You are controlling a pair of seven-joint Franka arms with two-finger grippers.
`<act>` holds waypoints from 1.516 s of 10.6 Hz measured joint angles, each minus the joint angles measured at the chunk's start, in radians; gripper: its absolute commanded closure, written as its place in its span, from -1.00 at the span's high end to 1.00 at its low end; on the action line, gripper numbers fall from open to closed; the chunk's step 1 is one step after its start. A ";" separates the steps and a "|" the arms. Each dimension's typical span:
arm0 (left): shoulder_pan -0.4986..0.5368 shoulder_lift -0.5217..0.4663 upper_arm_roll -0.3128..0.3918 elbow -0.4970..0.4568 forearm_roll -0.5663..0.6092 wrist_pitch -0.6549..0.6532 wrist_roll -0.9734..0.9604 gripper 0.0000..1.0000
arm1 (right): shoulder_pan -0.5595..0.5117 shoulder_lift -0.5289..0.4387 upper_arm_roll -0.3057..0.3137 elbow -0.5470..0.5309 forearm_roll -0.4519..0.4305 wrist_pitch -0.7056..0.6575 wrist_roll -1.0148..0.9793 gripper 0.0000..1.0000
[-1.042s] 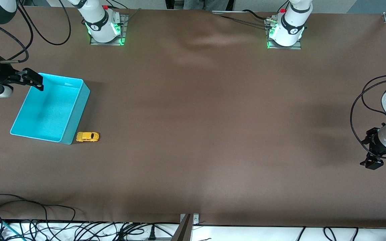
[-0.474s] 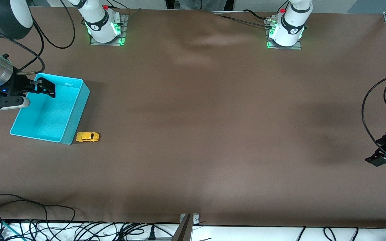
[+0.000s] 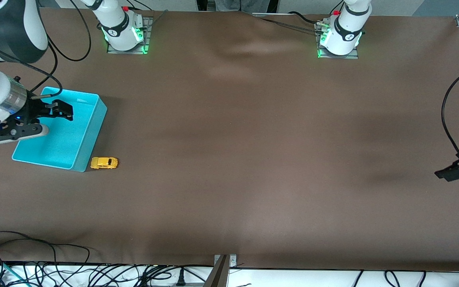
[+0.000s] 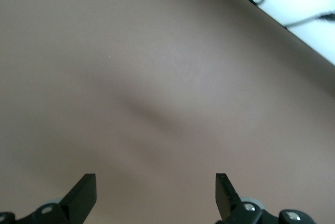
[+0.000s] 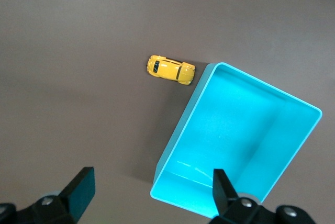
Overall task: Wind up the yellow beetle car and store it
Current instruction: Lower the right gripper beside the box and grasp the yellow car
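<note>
The yellow beetle car (image 3: pixel 104 163) sits on the table just beside the turquoise bin (image 3: pixel 90 131), the right gripper (image 3: pixel 63 110) wide open and empty over the bin, the left gripper (image 4: pixel 155 195) likewise open, empty, over bare table (image 3: pixel 253 159)

We see a brown cloth-covered table (image 3: pixel 253 151) w/ soft wrinkles, a white strip of floor (image 3: pixel 333 279) along its near edge, black cables (image 3: pixel 34 271) tangled there.

High front camera facing robots, wrist cameras looking down, right wrist shares turquoise bin (image 3: pixel 79 131).
</note>
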 measured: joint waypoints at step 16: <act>-0.014 -0.126 -0.057 -0.004 0.000 -0.171 0.320 1.00 | -0.127 0.305 0.087 -0.355 0.000 0.852 -1.022 1.00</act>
